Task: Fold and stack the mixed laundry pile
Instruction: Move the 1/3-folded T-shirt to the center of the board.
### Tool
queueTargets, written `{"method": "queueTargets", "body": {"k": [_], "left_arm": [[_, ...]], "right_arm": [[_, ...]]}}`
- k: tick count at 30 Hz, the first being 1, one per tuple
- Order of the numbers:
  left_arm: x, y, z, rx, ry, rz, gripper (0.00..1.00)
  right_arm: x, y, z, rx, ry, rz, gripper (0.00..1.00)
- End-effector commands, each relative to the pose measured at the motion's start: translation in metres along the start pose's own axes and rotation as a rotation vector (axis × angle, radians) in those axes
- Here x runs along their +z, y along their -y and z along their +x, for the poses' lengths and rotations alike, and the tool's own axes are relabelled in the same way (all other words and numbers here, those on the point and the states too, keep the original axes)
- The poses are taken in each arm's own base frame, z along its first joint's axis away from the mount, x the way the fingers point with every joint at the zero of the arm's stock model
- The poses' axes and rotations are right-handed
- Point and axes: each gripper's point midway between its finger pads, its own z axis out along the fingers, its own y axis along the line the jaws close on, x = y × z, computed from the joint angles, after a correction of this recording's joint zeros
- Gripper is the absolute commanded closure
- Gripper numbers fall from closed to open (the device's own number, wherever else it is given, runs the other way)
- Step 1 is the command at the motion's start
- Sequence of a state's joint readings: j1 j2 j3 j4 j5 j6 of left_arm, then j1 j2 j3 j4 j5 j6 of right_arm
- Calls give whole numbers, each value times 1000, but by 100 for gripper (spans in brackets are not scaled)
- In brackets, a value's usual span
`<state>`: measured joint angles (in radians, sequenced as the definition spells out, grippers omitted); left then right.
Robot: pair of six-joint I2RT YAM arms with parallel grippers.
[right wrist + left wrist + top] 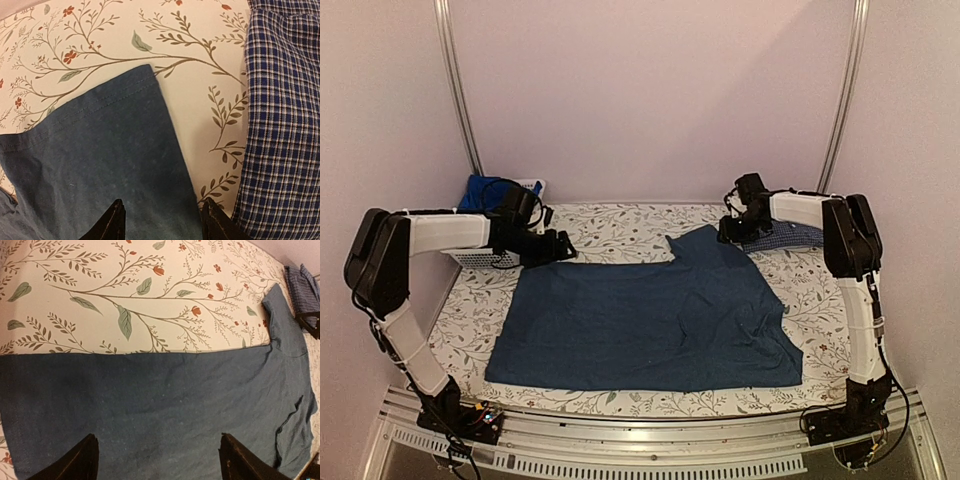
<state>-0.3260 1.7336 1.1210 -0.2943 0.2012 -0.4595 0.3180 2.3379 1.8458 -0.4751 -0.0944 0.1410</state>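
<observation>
- Navy T-shirt [640, 325]: matte knit, spread flat mid-table. Roughly rectangular, with one sleeve pointing to the far right and some creases on its right side.
- Checked shirt [788, 236]: woven, small blue-and-white check, bunched at the far right. It sits just beside that sleeve, with a strip of bare table cover between them.
- Royal-blue garment [478, 192]: heaped in the white plastic mesh basket [480, 258] at the far left.
- Table cover [620, 222]: smooth cream cloth printed with green leaf sprigs and small red flowers.
- Room: plain pale walls, two metal rails [455, 85] running up the back wall, and a slotted aluminium frame [650, 425] along the near edge.
- My left gripper [157, 462]: jaws spread wide with nothing between them, over the T-shirt near its far-left edge.
- My right gripper [162, 220]: jaws apart, over the sleeve. I can't tell if the tips touch the fabric.
- Only the right wrist view shows the sleeve's stitched hem and the check weave up close.
- Only the top view shows the basket.
</observation>
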Motion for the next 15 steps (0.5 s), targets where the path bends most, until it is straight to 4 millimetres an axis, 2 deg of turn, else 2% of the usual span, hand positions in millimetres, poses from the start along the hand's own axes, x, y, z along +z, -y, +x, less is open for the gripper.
{"method": "queueTargets", "body": {"k": [1, 8, 15], "left_arm": [[6, -8, -8, 13, 8, -30, 17], [15, -18, -3, 5, -13, -72, 17], [18, -29, -3, -5, -23, -103, 16]], "right_arm": [[17, 18, 0, -6, -11, 53, 49], [37, 21, 22, -3, -76, 44, 53], [43, 17, 39, -17, -133, 12, 73]]}}
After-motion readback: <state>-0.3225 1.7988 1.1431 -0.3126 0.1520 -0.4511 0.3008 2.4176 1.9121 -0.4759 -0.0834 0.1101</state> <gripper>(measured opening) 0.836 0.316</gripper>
